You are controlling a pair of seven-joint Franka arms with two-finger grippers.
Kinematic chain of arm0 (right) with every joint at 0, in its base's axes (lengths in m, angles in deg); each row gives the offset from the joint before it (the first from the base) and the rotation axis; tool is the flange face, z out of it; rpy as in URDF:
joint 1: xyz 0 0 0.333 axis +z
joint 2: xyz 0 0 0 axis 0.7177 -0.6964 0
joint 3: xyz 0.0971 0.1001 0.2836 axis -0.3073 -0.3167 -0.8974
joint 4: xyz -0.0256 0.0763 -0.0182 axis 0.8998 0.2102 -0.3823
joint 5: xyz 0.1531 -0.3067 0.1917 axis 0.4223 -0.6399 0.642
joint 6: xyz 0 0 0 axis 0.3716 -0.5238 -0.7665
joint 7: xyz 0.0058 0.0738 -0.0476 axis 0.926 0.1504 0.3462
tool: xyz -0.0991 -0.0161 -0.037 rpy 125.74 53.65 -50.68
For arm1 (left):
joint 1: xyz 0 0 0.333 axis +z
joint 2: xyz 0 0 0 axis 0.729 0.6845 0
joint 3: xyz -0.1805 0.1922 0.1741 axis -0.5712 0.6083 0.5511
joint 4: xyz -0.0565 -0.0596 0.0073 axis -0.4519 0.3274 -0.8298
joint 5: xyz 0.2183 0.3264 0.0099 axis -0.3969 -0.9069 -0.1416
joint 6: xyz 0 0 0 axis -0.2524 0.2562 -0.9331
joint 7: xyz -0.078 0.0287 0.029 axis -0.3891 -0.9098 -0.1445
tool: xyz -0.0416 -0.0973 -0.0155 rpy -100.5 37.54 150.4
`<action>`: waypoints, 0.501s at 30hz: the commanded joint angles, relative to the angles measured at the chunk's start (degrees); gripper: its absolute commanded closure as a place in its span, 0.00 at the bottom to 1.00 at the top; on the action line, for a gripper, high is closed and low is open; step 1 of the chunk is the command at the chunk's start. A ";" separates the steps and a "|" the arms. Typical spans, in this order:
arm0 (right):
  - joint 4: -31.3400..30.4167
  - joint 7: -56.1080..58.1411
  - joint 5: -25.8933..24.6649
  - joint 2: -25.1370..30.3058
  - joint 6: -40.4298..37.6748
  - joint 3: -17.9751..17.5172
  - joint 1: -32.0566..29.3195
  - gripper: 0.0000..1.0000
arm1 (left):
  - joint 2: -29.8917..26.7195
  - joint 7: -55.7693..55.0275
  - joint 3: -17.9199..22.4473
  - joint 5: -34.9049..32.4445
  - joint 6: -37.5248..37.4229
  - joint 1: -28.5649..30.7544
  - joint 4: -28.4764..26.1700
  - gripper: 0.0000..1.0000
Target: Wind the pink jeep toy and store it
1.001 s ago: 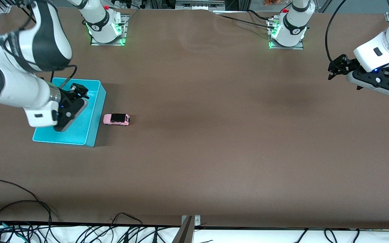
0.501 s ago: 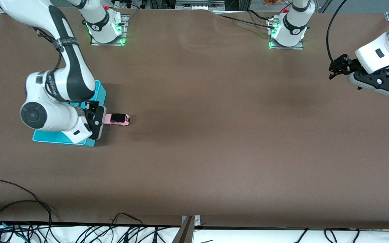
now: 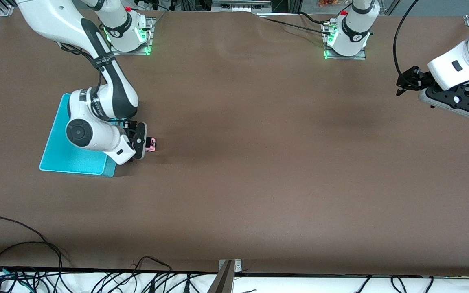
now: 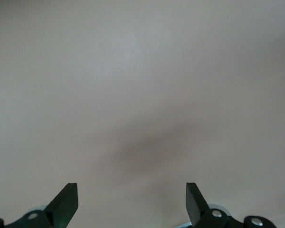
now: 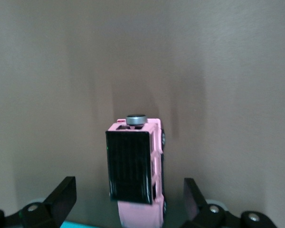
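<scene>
The turquoise bin [image 3: 61,156] is seen at the right arm's end of the brown desk [image 3: 259,162], partly covered by the right arm's wrist. Just beside the bin, on its side toward the left arm's end of the desk, the right claw [image 3: 143,142] is lowered over the pink jeep toy [image 3: 151,144], so that only the jeep's end is shown past the claw in the front view.

In the right wrist view the pink jeep toy [image 5: 137,168] is found standing on its wheels on the desk, directly under the right claw [image 5: 128,204] and between its two fingers [image 5: 61,192]. The fingers are spread wide, one on each side of the jeep, and a gap is left between each finger and the pink body; nothing is pinched. The black roof is turned upward, and a small grey round knob is seen at the jeep's end away from the claw.

The left claw [image 3: 407,79] is held in the air over bare desk at the left arm's end, well apart from the jeep, where that arm waits. In the left wrist view its fingers [image 4: 66,199] are seen spread wide with only desk below them.
</scene>
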 commanded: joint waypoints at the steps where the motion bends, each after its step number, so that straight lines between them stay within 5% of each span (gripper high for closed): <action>1: -6.97 1.66 1.03 2.83 6.24 -0.75 -0.13 0.00 | 1.12 -0.51 0.50 -0.51 -1.53 -0.62 2.35 0.00; 7: -9.88 4.73 0.95 2.74 11.43 -0.75 -0.13 0.00 | 1.29 -0.51 0.32 -0.77 -1.53 -0.97 3.84 0.00; 13: -10.06 8.87 0.95 2.74 11.88 -0.75 -0.13 0.65 | 1.12 -0.85 0.41 -0.42 -3.73 -0.44 6.21 0.00; 15: -9.80 8.87 0.95 2.83 11.79 -0.75 -0.13 0.80 | 1.12 -3.04 0.41 -0.42 -3.73 -0.45 6.22 0.00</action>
